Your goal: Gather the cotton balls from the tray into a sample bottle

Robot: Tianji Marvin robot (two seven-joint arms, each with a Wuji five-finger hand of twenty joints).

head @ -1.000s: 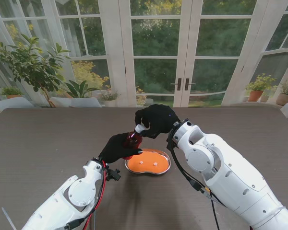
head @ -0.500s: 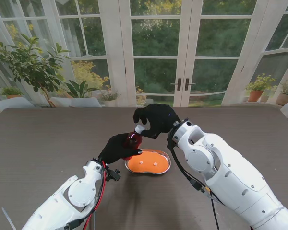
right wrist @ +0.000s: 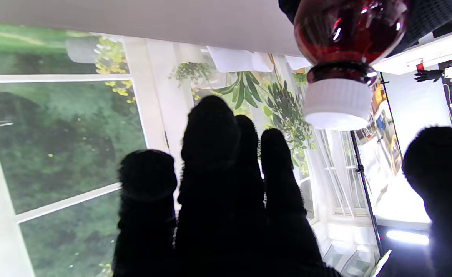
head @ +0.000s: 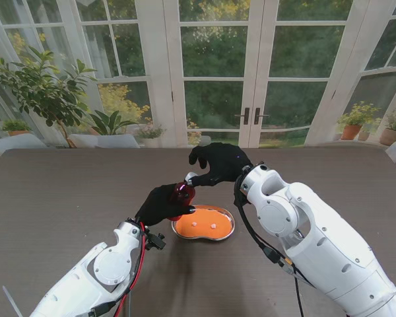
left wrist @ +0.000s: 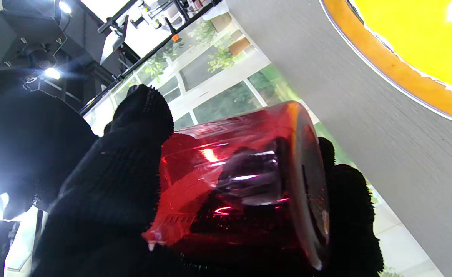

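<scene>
The sample bottle (head: 182, 193) is held off the table in the left hand (head: 160, 205), just beside the left rim of the tray (head: 228, 228) and tilted, its white ribbed cap (head: 191, 177) pointing away from me toward the right hand (head: 218, 164). The bottle is translucent red with a rounded shoulder and a flat base (left wrist: 310, 192); the wrist view shows gloved fingers (left wrist: 133, 154) pressed around its wall on both sides. The cap (right wrist: 337, 104) is on the neck. The right hand, in a black knit glove, sits just beyond the cap with its fingers (right wrist: 210, 154) spread and its thumb (right wrist: 437, 161) set apart; the right wrist view shows clear space between cap and fingers, so it holds nothing. The tray is a shallow, kidney-shaped dish with a metallic rim and a glossy orange floor, resting flat on the table (head: 66, 191). Two small white cotton balls (head: 204, 225) lie on its floor, apart from each other. The table is dark with a fine linear grain, and wide bare surface lies to either side of the tray and out to the far edge. Both forearms are smooth white shell; a red cable (head: 140, 264) runs along the left one.
</scene>
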